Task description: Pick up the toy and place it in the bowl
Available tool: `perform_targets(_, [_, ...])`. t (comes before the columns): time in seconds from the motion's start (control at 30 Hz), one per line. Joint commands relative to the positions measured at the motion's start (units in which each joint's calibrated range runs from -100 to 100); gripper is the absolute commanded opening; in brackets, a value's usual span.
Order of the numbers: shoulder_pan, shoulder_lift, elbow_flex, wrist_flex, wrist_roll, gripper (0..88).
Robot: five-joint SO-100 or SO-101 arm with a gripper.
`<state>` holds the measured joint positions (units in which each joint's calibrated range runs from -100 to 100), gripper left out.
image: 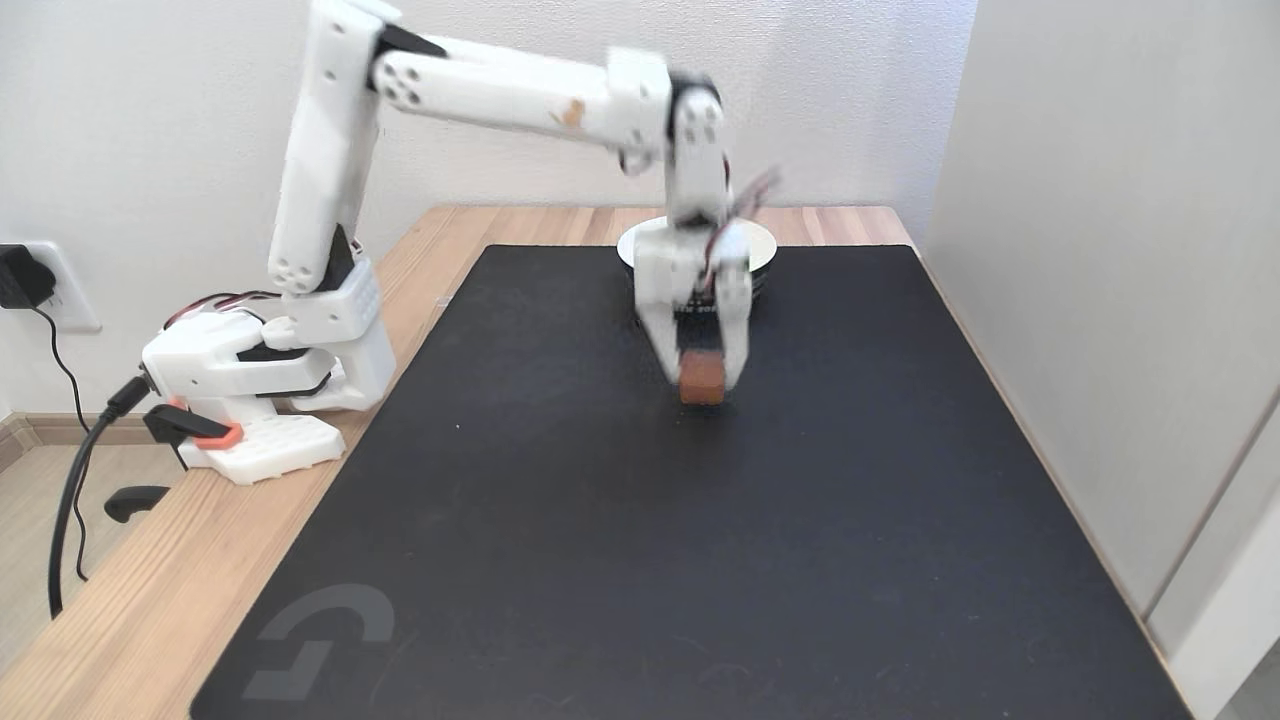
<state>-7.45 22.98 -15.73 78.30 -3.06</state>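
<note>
Fixed view is showing the white gripper (703, 378) pointing down, its jaws clamping the toy (702, 377) just above the black mat (700, 520). Behind it, the bowl (765, 250) is sitting at the mat's far edge.

White wall (850, 90), wooden table (130, 610), black mat (700, 560), wall outlet (60, 290)

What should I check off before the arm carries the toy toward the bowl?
1. Toy sits between the end effector fingers: ok.
2. Grip firm enough to lift: cannot tell, the picture is motion-blurred.
3. Toy lifted off the black mat: cannot tell.
4. Bowl upright behind the end effector: ok.
5. Bowl interior free: cannot tell, the arm covers most of it.
6. Mat between toy and bowl free of obstacles: ok.
</note>
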Motion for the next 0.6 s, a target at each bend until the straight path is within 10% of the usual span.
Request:
perform_targets(0.0, [-2.97,-18.1,1.8,-1.08,-0.02,2.2])
perform_targets(0.33, [-22.04,-43.36,40.29,-45.7,-11.76,2.2])
perform_targets(0.57, [-29.06,-30.78,38.58,-53.07,-12.86,2.2])
